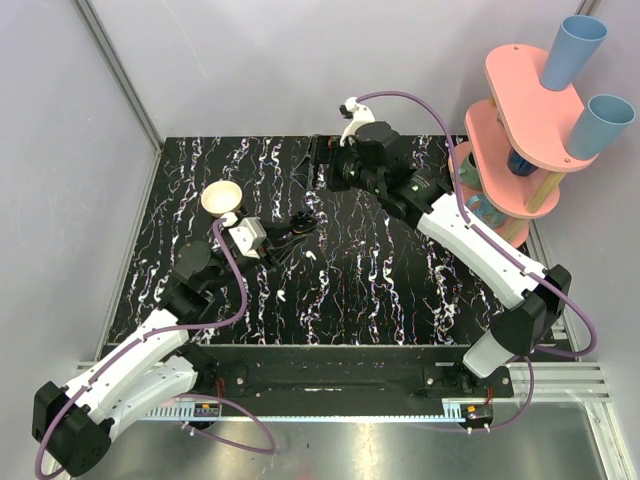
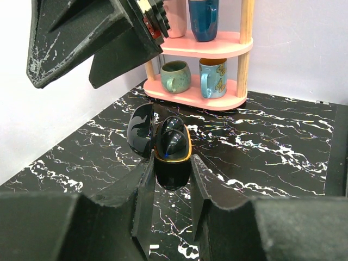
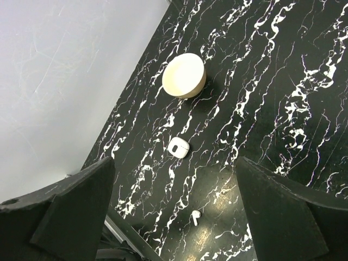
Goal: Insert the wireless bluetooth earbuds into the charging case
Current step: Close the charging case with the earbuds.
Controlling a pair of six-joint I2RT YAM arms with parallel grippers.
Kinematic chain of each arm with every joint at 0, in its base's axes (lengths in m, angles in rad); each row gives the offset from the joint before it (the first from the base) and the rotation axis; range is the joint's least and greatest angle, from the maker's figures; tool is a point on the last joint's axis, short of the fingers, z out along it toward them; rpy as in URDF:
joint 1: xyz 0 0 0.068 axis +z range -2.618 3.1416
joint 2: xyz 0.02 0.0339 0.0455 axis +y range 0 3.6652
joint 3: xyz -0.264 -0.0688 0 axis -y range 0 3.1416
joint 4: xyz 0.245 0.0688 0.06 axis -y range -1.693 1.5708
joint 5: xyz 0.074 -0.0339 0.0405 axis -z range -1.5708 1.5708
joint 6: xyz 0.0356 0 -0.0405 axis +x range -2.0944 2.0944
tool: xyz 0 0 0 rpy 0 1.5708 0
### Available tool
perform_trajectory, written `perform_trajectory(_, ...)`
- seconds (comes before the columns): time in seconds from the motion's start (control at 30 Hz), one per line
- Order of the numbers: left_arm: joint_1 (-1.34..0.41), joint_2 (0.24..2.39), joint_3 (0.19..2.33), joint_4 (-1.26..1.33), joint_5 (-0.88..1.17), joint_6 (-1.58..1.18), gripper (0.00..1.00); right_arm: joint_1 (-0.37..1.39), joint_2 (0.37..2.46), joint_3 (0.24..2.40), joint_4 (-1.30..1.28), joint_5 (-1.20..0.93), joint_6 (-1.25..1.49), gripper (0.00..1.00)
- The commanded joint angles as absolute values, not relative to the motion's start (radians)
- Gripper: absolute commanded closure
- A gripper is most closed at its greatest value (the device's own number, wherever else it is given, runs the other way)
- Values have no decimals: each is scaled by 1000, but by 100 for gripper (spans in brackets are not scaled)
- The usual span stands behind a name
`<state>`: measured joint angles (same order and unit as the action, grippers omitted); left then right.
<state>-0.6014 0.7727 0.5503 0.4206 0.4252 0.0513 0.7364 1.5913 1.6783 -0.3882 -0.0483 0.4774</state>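
While my left gripper (image 2: pixel 171 182) clamps the open black charging case (image 2: pixel 173 147), my right gripper (image 3: pixel 175 168) hangs empty, jaws wide apart. Below it lie a white earbud (image 3: pixel 194 216) and a cream bowl (image 3: pixel 185 75).

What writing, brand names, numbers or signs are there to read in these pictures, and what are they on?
No text can be read anywhere.
Small coloured label on the rail near the left arm's base: too small to read.
Blue mug on the pink shelf: a printed picture, no words.
Black glossy case between the left gripper's fingers: no lettering shows.
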Motion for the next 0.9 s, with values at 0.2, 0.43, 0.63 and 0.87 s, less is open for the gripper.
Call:
perform_trajectory(0.2,-601,776,591,534,486,15,100,723,1614,1736,-430,-92,502,0)
perform_trajectory(0.43,-601,776,594,514,508,11,100,724,1621,1746,-431,-126,526,0)
perform_trajectory(0.63,-601,773,591,500,506,12,100,723,1634,1749,-431,-159,517,0)
perform_trajectory(0.87,-601,778,584,521,476,5,100,723,1649,1778,-509,-114,473,0)
